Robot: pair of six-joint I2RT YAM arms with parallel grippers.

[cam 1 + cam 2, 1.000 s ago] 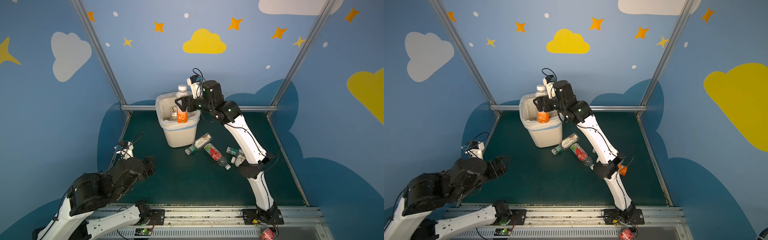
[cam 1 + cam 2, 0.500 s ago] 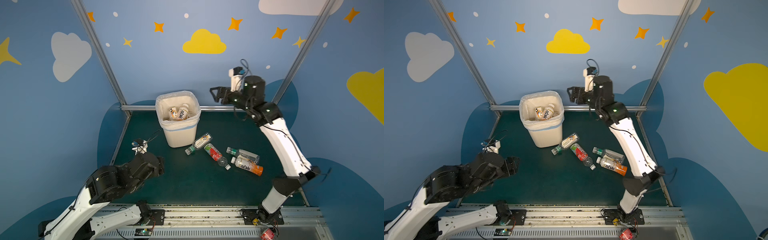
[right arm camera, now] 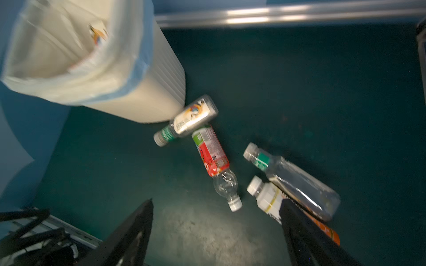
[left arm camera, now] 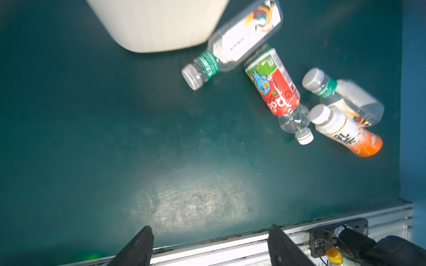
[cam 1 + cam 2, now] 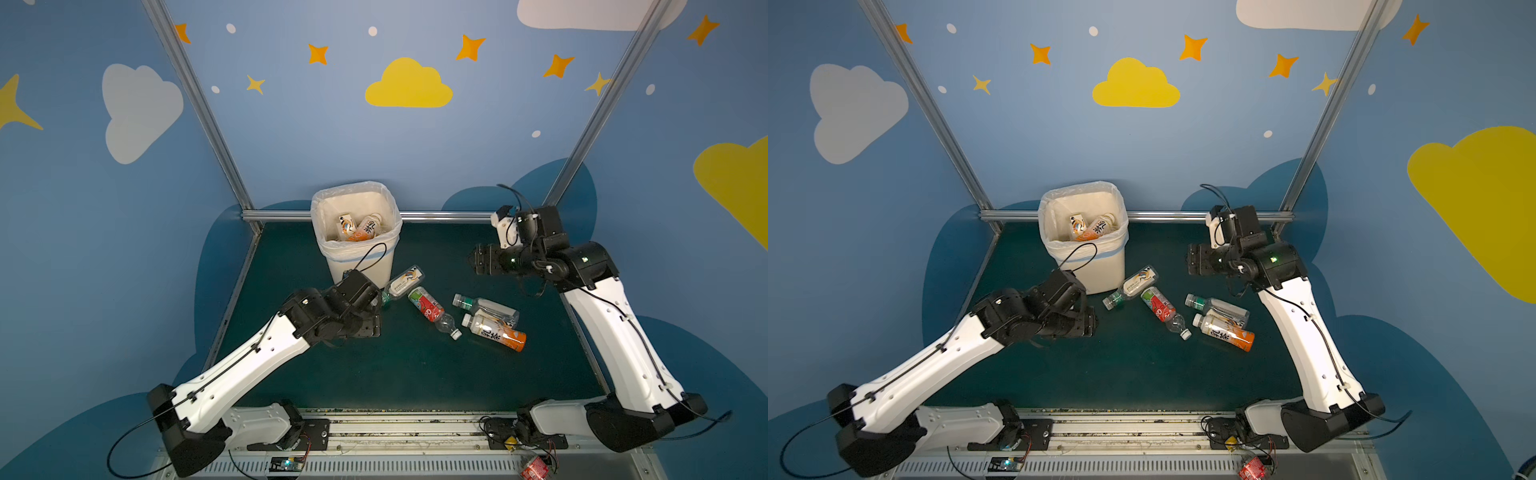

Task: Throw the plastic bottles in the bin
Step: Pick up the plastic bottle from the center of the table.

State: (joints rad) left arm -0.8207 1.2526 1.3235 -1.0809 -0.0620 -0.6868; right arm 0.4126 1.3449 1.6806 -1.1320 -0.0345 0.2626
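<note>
The cream-white bin (image 5: 332,205) (image 5: 1054,249) (image 3: 147,101) stands at the back of the green mat, with two bottles (image 5: 360,227) lying inside it. Several plastic bottles lie on the mat to its right: a white-label one (image 5: 404,281) (image 4: 244,36) against the bin's foot, a red-label one (image 5: 424,304) (image 4: 273,85), a clear one (image 5: 488,306) (image 3: 297,182) and an orange-bottomed one (image 5: 496,333) (image 4: 345,133). My left gripper (image 5: 365,328) (image 4: 211,239) hangs open and empty left of the white-label bottle. My right gripper (image 5: 478,261) (image 3: 216,216) is open and empty, high above the clear bottle.
Blue panel walls and aluminium posts (image 5: 199,112) close in the mat at back and sides. A metal rail (image 5: 395,428) with both arm bases runs along the front edge. The bin's foot (image 4: 159,25) sits close to the white-label bottle.
My right gripper let go of an orange bottle into the bin, then swung right and down. My left arm reached forward from the front-left corner toward the bottles, its jaws narrowing somewhat.
</note>
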